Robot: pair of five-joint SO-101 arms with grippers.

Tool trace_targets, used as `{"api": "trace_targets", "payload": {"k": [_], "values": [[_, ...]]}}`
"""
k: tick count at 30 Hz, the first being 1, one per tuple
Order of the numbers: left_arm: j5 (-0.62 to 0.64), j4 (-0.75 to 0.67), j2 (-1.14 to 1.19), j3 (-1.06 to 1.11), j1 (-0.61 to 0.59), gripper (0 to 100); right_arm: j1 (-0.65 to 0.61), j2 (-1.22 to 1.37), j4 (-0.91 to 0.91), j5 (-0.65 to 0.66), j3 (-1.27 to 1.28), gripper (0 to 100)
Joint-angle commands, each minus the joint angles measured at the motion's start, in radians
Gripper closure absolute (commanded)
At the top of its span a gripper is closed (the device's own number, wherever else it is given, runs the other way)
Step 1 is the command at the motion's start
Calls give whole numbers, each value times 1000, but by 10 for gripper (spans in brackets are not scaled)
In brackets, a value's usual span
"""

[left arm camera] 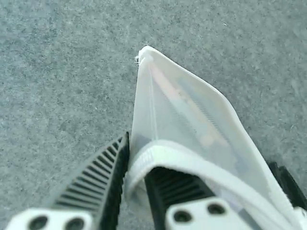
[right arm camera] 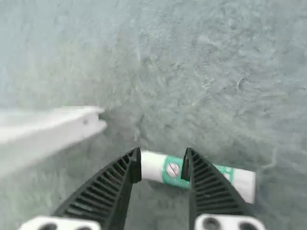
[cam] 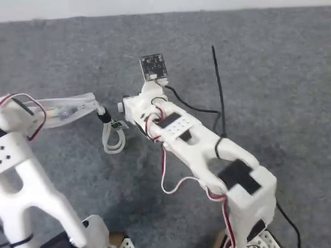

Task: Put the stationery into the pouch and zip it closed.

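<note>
The grey carpeted tabletop [cam: 273, 50] spans the high view. On it the white left arm [cam: 23, 183] rises from 7 o'clock toward 9 o'clock. The white right arm [cam: 212, 155] runs from 5 o'clock up to the centre.

The clear soft plastic pouch [cam: 69, 109] lies out from the left arm at about 9 o'clock, its far tip pointing toward 3 o'clock at the right arm's head. In the left wrist view the left gripper [left arm camera: 136, 153] has its black ribbed jaws drawn narrow, pinching the white zip band at the near edge of the pouch [left arm camera: 192, 120]. Slim pinkish and dark sticks [left arm camera: 201, 129] show through its wall, lying lengthwise inside.

A thin straight black strand [cam: 217, 81] sticks up from the right arm at 1 o'clock from the centre; whether it is a rod or a cable cannot be told.

A white strap loop [cam: 113, 139] lies just at 6 o'clock of the pouch's tip, joined to it by a small dark piece.

In the right wrist view the right gripper [right arm camera: 162, 160] holds its jaws a narrow way apart, gripping nothing. A short white cylinder with a green band [right arm camera: 158, 168] lies on the carpet crosswise behind the tips, one end showing in the gap and the other past one finger. Whether the fingers touch it cannot be told. The pouch's tip [right arm camera: 48, 127] lies near it.
</note>
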Motion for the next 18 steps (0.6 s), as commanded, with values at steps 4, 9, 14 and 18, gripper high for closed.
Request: {"api": "trace_targets", "payload": {"k": [4,9,14,18], "values": [[12,-35,-46,-42,-5,987,12,142,-2,-68,-195,861],[12,-35,-46,-42,-5,987,12,191,10,-12,-226,861],[12,-35,-46,-42,-5,987,22,189,159,38,-238,861],[12,-35,-46,-42,-5,987,24,189,323,60,-272,861]]}}
